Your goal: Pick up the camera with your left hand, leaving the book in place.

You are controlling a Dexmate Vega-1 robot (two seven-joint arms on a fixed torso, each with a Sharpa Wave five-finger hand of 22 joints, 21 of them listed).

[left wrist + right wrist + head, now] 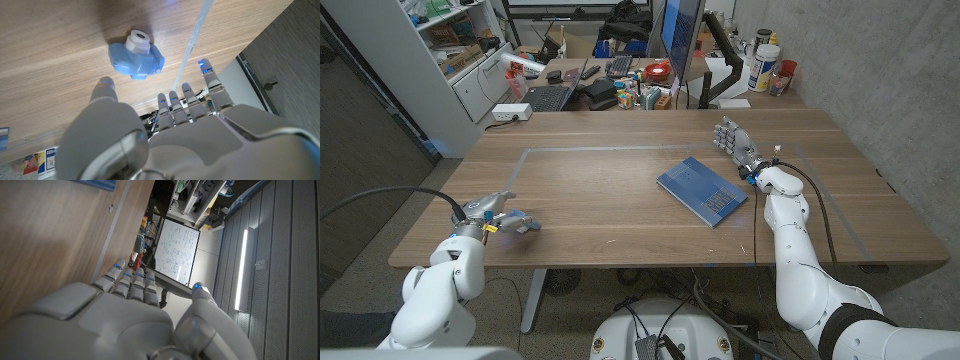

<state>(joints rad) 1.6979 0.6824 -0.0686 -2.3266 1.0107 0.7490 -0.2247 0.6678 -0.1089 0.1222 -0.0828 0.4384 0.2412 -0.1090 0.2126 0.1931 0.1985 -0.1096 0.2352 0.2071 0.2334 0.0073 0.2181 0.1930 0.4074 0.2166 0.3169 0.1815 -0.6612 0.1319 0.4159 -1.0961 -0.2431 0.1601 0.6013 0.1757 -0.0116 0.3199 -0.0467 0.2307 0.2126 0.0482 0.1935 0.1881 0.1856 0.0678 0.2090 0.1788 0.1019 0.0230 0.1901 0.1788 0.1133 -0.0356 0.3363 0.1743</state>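
1. The camera (136, 56), a small light-blue body with a white lens barrel, sits on the counter (620, 190) near its left front corner, lens up in the left wrist view.
2. The left robot hand (505, 218) is at that corner, right by the camera. In the left wrist view its fingers (187, 97) are spread and extended, the thumb on one side of the camera and the other fingers on the other side, none touching it; the hand holds nothing.
3. The book (701, 190), blue-covered, lies flat on the counter right of centre, turned at an angle to the edges.
4. The right robot hand (738, 146) stands just beyond the book's far right corner, apart from it, fingers straight, close together and empty.
5. A pale tape line (580, 149) marks a rectangle on the counter; the book lies inside it.
6. Behind the counter are a cluttered desk with a laptop (552, 95) and a monitor (682, 35).
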